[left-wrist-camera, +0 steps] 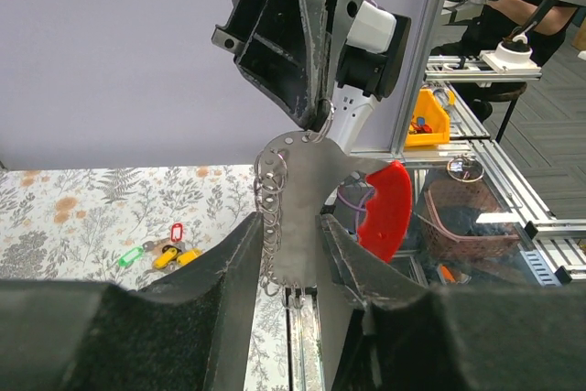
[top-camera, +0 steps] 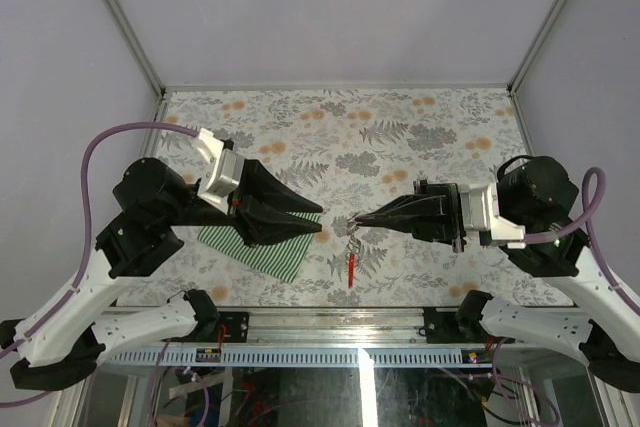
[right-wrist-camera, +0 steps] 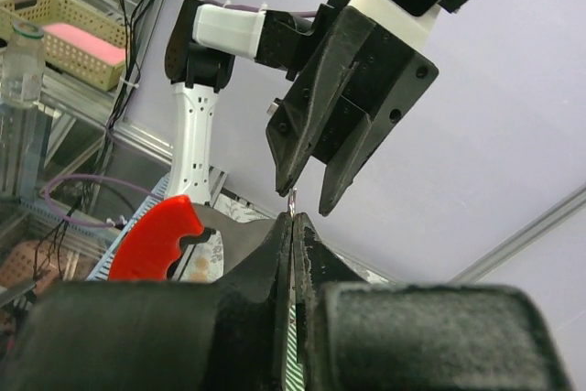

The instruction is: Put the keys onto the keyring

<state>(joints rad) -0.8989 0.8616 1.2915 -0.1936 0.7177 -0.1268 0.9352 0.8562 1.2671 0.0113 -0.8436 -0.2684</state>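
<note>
My right gripper is shut on the keyring, pinching a thin ring at its top. From that ring hangs a grey metal plate edged with several small rings, and a red curved tag. My left gripper points at it from the left with its jaws apart. In the left wrist view the plate shows between the two fingers, just beyond their tips. The keys, with green, yellow and red tags, lie together on the floral table. They are hidden in the top view.
A green-and-white striped cloth lies under the left gripper near the table's front edge. Grey walls close in the floral table at the back and sides. Beyond the front rail are a pink basket and a yellow bin.
</note>
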